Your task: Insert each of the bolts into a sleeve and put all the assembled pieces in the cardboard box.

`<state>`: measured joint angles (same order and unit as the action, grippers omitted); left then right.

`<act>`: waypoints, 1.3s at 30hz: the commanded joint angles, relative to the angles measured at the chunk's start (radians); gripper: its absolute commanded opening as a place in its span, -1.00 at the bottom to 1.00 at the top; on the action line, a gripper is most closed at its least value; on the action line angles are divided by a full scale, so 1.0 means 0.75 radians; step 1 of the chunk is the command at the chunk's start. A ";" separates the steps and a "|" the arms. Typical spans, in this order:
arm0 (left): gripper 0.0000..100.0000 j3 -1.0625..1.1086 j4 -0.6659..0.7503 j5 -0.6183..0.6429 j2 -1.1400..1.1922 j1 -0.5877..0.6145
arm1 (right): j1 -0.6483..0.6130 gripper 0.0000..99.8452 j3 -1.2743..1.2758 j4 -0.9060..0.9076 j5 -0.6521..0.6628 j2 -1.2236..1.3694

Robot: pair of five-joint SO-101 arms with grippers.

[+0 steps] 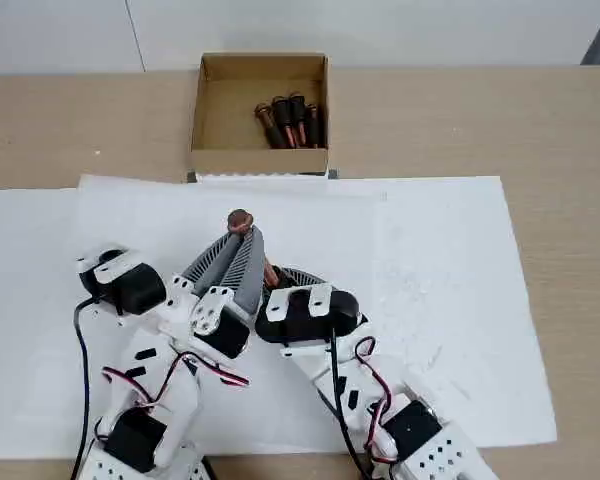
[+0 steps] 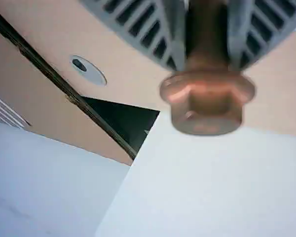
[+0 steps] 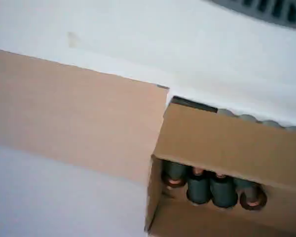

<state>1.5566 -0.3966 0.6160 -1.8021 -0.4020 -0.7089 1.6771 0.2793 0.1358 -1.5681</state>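
The left claw is clenched on a copper bolt. Its grey fingers pinch the shank, so the flanged hex head sticks out past the tips. The fingers cover the rest of the shank (so I cannot tell whether a sleeve is on it). I judge this a carrying or presenting grip, with the head kept free so it clears the fingers.

The right claw sits just beside the left one, low over the sheet. I cannot tell whether it is released or gripping something. A short copper piece shows between the 2 arms, close against that claw, and it is too hidden to name. The 2 claws being this close would suit a handover or a mating of parts, which needs both held on 1 line.

About 4 assembled pieces, dark sleeves with copper ends, lie bunched in the box. In the high view they sit toward its right-hand wall. In the right wrist view they lie side by side behind the brown box wall.

A white paper sheet covers the near part of a pale wooden tabletop. The box stands just past the sheet's far edge. Behind the tabletop runs a plain white wall.
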 commanded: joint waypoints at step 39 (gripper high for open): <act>-0.99 0.159 0.231 -0.086 -0.023 0.004 | 0.036 -0.99 0.018 -0.007 0.018 -0.013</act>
<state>1.6778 -0.2478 0.5516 -1.8036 -0.3759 -0.6874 1.6771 0.2823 0.1389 -1.5666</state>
